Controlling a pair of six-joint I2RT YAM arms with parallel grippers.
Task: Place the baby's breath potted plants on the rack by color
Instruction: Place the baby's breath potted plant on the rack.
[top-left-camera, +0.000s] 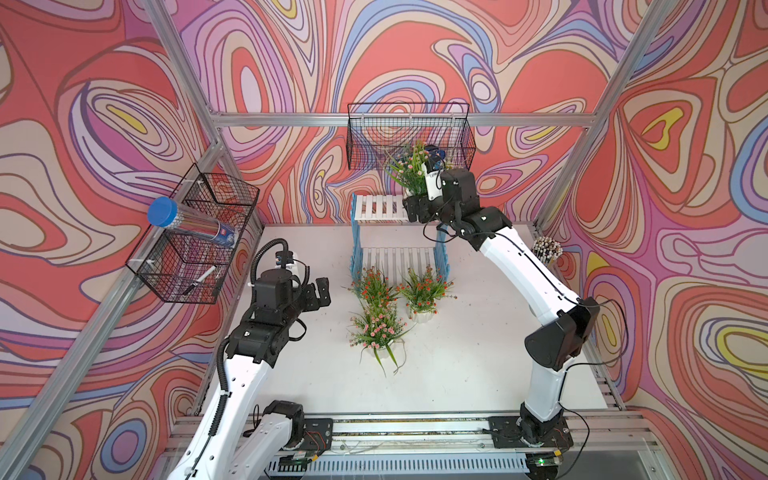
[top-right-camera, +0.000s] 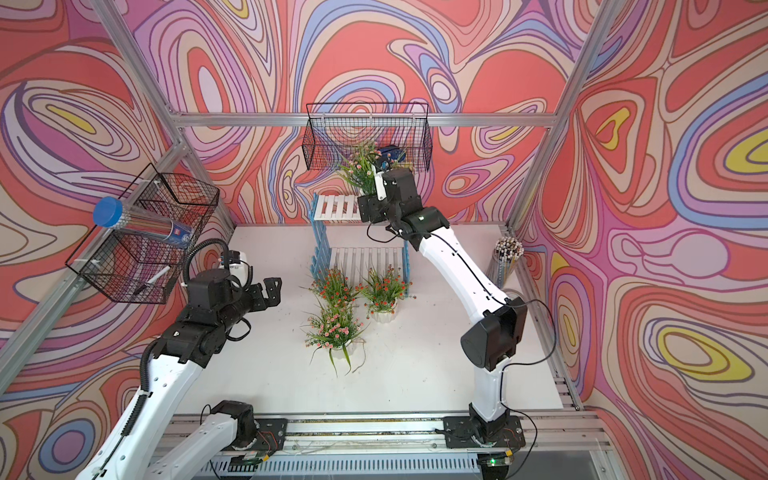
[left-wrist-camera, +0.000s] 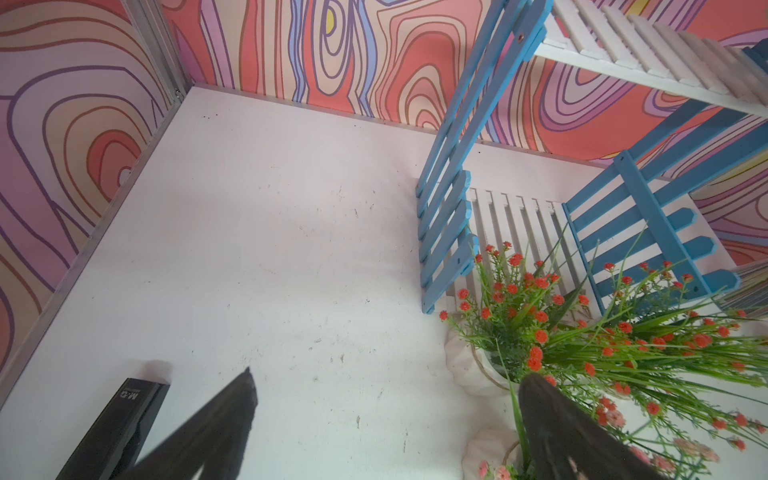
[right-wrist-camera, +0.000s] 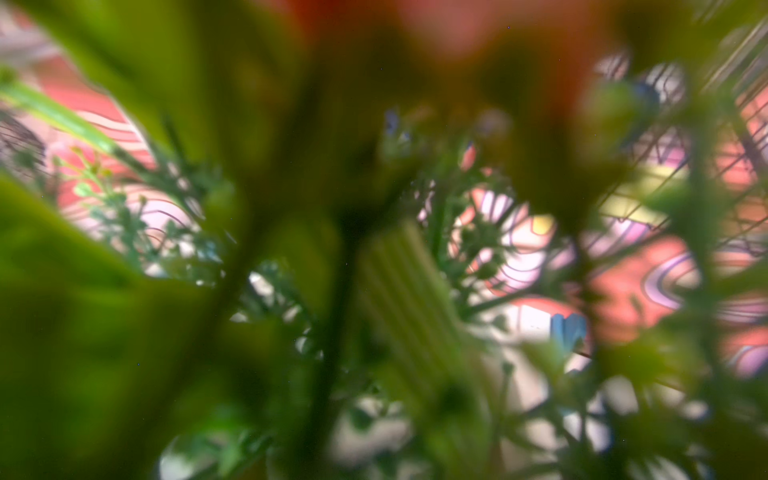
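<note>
We seem to be placing a pink plant (top-left-camera: 405, 170) on the rack's (top-left-camera: 380, 206) top shelf; right gripper's (top-left-camera: 417, 210) hold unclear; left gripper (top-left-camera: 316, 293) gapes empty. Next: release upright.

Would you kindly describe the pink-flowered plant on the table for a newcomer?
Start at the blue-sided rack by the back wall. Three potted plants stand on the table before it. The pink-flowered plant is the one farthest from the rack; the other two plants bloom red-orange.

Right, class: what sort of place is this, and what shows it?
Most likely a robot test cell, not a home: an aluminium frame around a white table, swirl-printed walls, and a left arm and right arm bolted to a rail.
</note>
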